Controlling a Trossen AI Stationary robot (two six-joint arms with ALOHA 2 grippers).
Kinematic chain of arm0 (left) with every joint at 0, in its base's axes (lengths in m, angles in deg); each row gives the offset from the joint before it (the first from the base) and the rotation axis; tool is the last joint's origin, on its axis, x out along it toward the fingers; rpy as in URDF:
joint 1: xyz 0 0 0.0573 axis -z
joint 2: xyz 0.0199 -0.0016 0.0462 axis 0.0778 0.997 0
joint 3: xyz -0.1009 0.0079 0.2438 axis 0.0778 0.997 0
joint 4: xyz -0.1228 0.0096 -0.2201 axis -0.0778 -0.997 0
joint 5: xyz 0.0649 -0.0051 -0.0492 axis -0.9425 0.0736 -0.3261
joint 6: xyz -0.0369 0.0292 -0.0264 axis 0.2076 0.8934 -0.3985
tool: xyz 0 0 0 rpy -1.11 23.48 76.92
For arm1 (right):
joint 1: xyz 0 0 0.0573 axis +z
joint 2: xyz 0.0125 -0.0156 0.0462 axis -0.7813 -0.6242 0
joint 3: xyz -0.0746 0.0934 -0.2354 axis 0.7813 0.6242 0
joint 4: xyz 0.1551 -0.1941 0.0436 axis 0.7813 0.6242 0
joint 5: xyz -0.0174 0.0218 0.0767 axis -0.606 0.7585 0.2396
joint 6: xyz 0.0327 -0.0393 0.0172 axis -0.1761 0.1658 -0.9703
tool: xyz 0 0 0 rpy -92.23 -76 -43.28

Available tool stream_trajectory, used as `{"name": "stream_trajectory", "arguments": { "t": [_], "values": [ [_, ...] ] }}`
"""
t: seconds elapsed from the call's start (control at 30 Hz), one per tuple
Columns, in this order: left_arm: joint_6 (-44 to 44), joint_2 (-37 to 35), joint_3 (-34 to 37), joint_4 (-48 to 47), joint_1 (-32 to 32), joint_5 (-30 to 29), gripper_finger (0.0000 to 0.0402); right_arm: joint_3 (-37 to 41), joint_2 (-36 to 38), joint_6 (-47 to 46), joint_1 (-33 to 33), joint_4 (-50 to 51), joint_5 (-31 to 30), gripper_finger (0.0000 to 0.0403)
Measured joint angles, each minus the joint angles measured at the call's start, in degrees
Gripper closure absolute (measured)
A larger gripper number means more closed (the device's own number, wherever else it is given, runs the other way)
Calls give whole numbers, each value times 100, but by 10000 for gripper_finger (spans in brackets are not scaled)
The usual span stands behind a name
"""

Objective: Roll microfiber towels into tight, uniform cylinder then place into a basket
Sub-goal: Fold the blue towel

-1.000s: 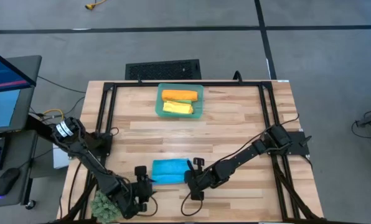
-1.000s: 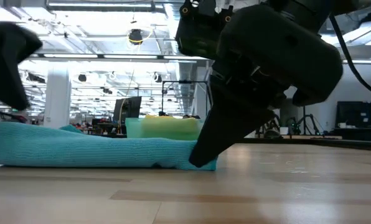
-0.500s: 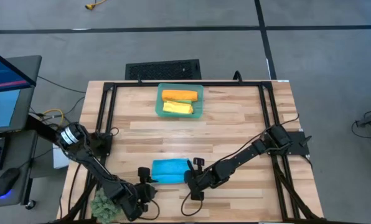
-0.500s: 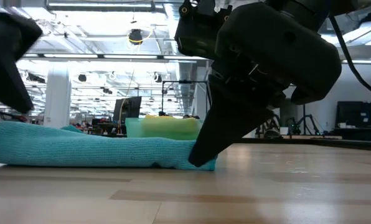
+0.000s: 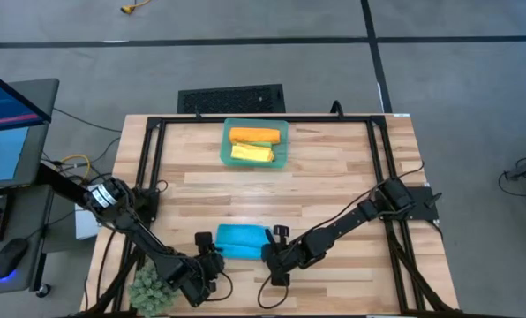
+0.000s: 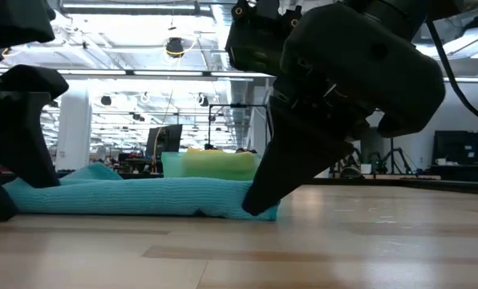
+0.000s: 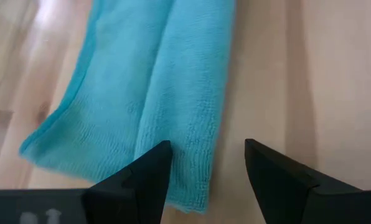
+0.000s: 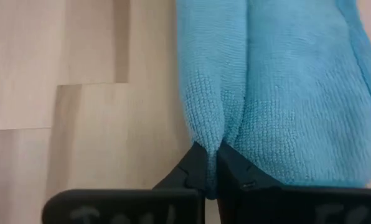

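Observation:
A bright blue microfiber towel [image 5: 242, 240], folded into a long flat band, lies on the wooden table near its front edge. My right gripper [image 8: 213, 149] is shut on the band's right end. My left gripper [image 7: 207, 149] is open at the left end. Its two fingers straddle the band's near fold [image 7: 195, 180], low over the table. The teal basket [image 5: 283, 152] stands at the far middle. A rolled orange towel [image 5: 254, 135] and a rolled yellow towel [image 5: 251, 153] lie in it. My right gripper pinches a raised ridge of the blue towel's near edge [image 8: 205, 127] at its right end, between its two fingers. The fingers slant down from the table's right near side. The towel lies flat on the table. My left gripper: I cannot tell whether its fingers touch the towel.
A spiky green plant ball [image 5: 148, 287] sits at the table's near left corner, beside my left arm. A black frame [image 5: 153, 159] runs around the tabletop. Bare wood lies between the towel and the basket.
My left gripper has come down and moved toward the towel's left end, tipping more steeply; its fingers now stand at that end. My right gripper has kept its place on the towel's right end.

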Motion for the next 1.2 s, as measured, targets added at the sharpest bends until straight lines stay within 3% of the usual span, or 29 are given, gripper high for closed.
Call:
{"name": "stream_trajectory", "arguments": {
  "t": [0.23,0.43,0.7,0.87,1.0,1.2],
  "values": [
    [-290,-7,-2,-456,-221,5,205,3,-7,278,71,-188,187,384],
    [411,-13,9,-296,-474,334,214,7,-7,278,60,-209,221,376],
    [1447,-11,9,-110,-620,654,313,4,-7,278,60,-209,223,380],
    [1536,-9,9,-45,-627,905,386,4,-6,272,66,-228,350,376],
    [1325,-13,-44,-97,-624,1175,390,-29,0,116,139,-242,481,384],
    [973,-76,-452,-273,-533,2192,396,-344,-26,108,331,-235,964,376]
  ]
}}
